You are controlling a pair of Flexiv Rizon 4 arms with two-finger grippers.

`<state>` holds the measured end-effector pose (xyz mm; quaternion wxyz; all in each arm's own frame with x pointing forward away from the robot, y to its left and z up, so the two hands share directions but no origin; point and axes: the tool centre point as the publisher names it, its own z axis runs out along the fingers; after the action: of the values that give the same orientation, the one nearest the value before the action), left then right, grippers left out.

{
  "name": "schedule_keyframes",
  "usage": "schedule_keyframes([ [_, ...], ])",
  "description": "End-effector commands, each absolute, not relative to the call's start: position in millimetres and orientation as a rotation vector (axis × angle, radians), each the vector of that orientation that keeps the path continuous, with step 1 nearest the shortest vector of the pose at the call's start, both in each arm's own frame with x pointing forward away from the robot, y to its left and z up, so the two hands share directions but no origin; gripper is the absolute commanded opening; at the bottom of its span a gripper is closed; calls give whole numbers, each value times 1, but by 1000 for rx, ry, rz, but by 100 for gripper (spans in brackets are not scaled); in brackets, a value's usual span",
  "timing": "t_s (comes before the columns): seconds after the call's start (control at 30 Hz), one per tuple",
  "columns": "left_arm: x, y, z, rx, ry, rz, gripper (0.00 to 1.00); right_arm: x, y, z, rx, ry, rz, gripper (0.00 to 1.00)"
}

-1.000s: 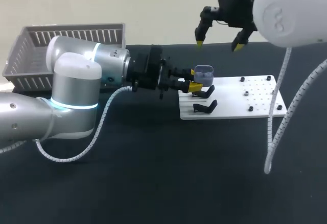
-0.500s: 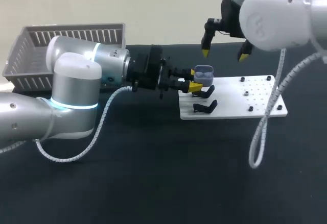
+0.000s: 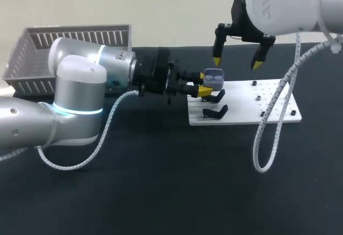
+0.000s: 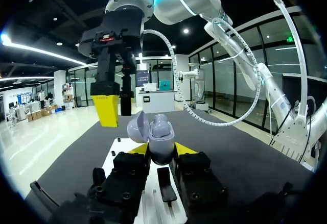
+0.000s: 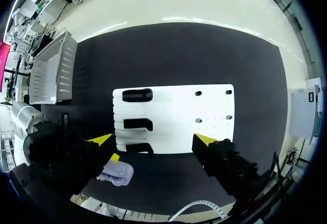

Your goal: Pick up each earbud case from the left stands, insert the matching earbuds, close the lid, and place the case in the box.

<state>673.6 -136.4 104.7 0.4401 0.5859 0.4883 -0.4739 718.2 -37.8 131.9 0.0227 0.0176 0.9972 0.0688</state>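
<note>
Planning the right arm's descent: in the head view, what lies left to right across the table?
Grey basket → left gripper, shut on the open earbud case → right gripper → white board, its pegged right end.

No legible text, number or sign on earbud case (image 3: 214, 76), white board (image 3: 268, 98) or basket (image 3: 80, 36).

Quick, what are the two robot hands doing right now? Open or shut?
Left gripper: shut on the earbud case, whose lid is open.
Right gripper: open, holding nothing.
</note>
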Motion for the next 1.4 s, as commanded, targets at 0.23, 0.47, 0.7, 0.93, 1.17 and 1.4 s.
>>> schedule_keyframes([
  [0.23,673,-136,104,1453,1211,-1175,0,693,-33,143,12,3078,223,100],
  [0.47,673,-136,104,1453,1211,-1175,0,682,-28,144,-19,3091,229,100],
  [0.7,673,-136,104,1453,1211,-1175,0,679,-37,167,-45,2906,314,100],
  [0.93,673,-136,104,1453,1211,-1175,0,662,-50,214,-174,2721,347,100],
  [1.17,672,-133,106,1435,1224,-1172,0,640,-50,229,-244,2577,365,100],
  [1.4,655,-104,128,1289,1323,-1094,0,628,-55,241,-243,2474,417,100],
])
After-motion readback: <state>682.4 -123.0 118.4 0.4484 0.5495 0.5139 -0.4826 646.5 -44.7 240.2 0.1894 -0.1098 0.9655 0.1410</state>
